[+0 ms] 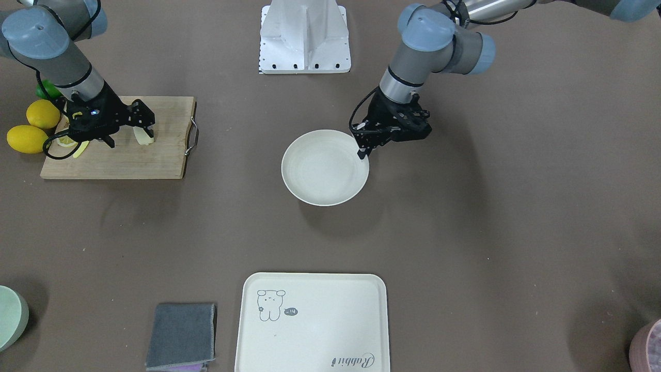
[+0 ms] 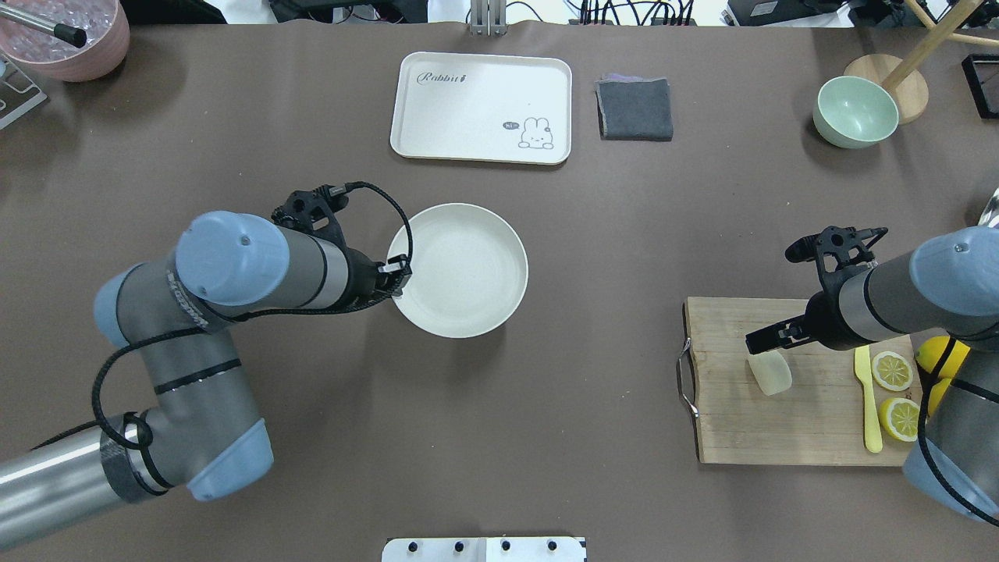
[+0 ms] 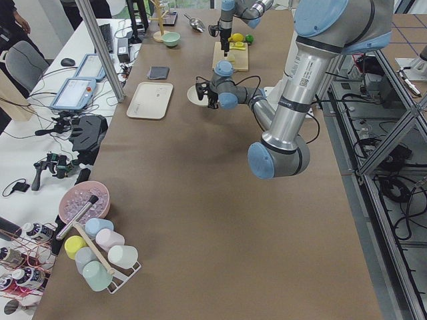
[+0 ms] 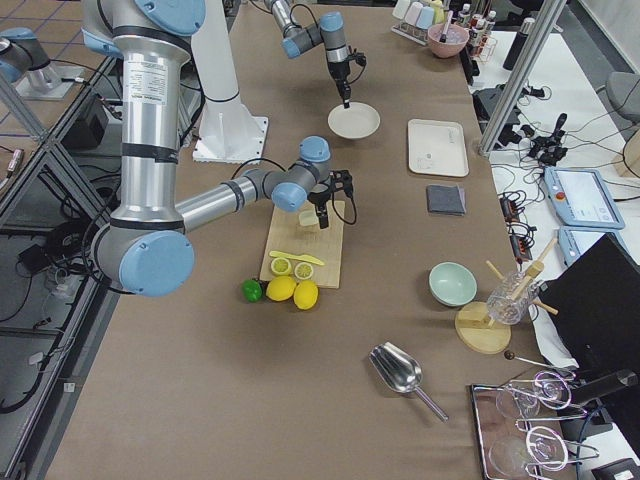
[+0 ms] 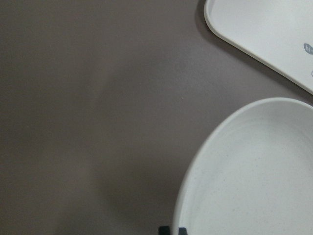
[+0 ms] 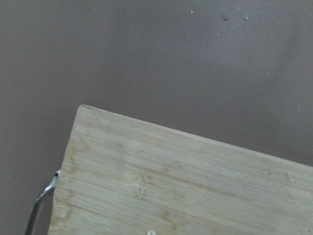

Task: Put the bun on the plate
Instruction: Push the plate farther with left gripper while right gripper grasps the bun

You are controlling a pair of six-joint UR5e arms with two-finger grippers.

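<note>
Bun [image 2: 769, 373] sits on the cutting board [image 2: 780, 429] near its handle edge, just beside our open right tool [image 1: 130, 133]; our left tool [image 1: 364, 153] pinches the plate [image 2: 484, 273] by its rim.

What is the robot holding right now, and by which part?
The left gripper appears to pinch the plate by its rim; the bun lies unheld on the board.

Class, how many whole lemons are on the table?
2: one lemon and the other lemon lie side by side just off the end of the board opposite its handle. The right arm may hide more.
</note>
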